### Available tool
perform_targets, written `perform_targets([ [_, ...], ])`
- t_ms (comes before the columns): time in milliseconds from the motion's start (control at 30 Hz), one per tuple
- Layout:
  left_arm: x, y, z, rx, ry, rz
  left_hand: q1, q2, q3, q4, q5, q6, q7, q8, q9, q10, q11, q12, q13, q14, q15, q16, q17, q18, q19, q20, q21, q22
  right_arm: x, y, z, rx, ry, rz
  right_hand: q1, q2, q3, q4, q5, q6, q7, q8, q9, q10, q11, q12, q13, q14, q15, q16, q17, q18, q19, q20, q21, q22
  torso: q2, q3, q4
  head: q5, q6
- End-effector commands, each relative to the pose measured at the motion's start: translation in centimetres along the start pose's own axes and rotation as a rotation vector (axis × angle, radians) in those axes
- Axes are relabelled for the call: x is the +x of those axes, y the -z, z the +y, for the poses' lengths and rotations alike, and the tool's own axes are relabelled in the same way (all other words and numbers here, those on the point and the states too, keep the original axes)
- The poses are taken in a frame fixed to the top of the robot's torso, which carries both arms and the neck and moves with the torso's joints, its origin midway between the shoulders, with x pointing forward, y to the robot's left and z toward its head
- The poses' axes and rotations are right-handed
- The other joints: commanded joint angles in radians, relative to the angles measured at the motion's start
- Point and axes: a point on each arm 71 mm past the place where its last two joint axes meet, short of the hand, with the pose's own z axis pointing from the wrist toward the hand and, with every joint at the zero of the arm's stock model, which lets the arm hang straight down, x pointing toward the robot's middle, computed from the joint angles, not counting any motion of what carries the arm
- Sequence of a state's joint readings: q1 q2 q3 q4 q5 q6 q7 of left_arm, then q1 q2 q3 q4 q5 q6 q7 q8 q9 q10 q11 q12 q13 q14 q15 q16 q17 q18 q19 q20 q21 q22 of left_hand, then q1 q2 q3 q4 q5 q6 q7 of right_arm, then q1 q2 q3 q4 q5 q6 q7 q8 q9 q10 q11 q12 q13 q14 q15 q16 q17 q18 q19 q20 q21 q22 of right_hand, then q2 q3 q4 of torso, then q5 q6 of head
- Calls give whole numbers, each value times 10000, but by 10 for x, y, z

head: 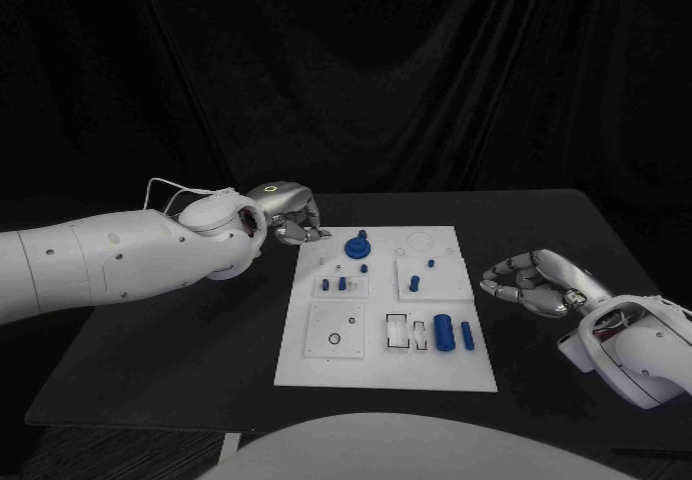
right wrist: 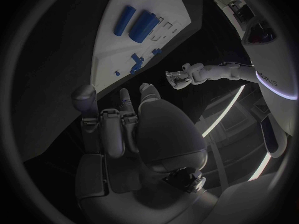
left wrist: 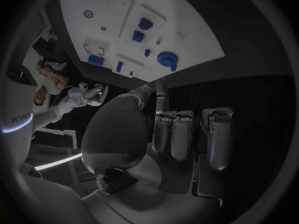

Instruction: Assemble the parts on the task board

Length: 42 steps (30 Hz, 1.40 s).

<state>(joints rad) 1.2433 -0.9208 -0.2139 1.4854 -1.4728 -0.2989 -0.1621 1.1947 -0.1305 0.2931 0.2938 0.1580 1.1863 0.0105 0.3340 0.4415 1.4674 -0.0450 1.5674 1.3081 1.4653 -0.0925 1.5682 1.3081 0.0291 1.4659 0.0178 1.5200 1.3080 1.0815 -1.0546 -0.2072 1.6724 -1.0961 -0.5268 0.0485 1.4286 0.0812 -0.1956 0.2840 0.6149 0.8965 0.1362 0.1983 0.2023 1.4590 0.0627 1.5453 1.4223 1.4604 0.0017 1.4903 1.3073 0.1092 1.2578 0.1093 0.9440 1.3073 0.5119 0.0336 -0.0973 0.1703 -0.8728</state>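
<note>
The board (head: 335, 372) lies flat in the middle of the worktop (head: 173, 350). Both hands are off it and hold nothing.

**Hand state**
- Left hand (head: 293, 222): at the board's far left corner, just beside the edge. Fingers curled in, nothing between them. The left wrist view shows the fingers (left wrist: 181, 134) folded toward the palm, with the board beyond them.
- Right hand (head: 531, 281): just off the board's right edge, about level with its middle. Fingers curled in, nothing held.

**Parts on the board**
- Round knob (head: 358, 245): far section, near the left hand.
- Small pegs (head: 333, 284): left middle section, upright.
- Peg (head: 414, 283): right middle section.
- Thick cylinder (head: 444, 331) and thin rod (head: 467, 336): lying side by side at the near right, next to rectangular slots (head: 405, 332).

**Status (judged)**
Assembly appears incomplete: the cylinder and rod lie loose, and the slots and a round hole (head: 335, 339) look unfilled.

**Risks from this position**
1. Cylinder and rod lie just beside each other. Fingers closing on one may nudge the other and roll it off the board.
2. Both are round and lying flat, so a shallow pinch may let them slip.
3. The left hand sits near the knob. A reach across the board may strike it or the upright pegs.
4. The board is not visibly clamped. A sideways push may shift it and misalign the holes.
5. Both hands reaching for the near right at once could collide.
</note>
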Motion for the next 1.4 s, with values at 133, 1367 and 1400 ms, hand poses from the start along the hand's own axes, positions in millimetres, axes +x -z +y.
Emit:
perform_targets([
  [133,28,1,7,-1756,614,2806,-467,79,-249,5,-300,-211,-69,542,866,1034,-109,34,2627,1055,-93,26,2627,-172,828,-62,33,2471,1,1,0,105,-6,39,121,-2,52,14,50,-3,23,28,-10,677,3,-17,1115,503,-13,16,1652,157,17,-2,49,977,10,-3,-4,32,2],
  [1367,55,-15,-16,-1630,374,4073,-1412,657,-1827,-8,-361,-816,51,555,2198,1034,-42,34,2627,1055,-48,26,2627,-67,613,-26,-384,2328,1,1,-1,204,-8,106,129,8,69,13,52,17,15,41,-8,668,-3,-22,1107,500,-16,14,1646,158,21,-2,48,978,11,-1,3,3,2],
  [1400,56,-15,-16,-1663,353,4111,-1414,663,-1843,-11,-358,-820,53,547,2201,1034,-42,34,2627,1055,-48,26,2627,-66,610,-25,-392,2326,1,1,-1,206,-8,105,132,8,72,12,53,18,14,42,-8,666,-3,-23,1105,499,-16,13,1645,158,19,-2,44,978,11,-1,3,2,2],
])
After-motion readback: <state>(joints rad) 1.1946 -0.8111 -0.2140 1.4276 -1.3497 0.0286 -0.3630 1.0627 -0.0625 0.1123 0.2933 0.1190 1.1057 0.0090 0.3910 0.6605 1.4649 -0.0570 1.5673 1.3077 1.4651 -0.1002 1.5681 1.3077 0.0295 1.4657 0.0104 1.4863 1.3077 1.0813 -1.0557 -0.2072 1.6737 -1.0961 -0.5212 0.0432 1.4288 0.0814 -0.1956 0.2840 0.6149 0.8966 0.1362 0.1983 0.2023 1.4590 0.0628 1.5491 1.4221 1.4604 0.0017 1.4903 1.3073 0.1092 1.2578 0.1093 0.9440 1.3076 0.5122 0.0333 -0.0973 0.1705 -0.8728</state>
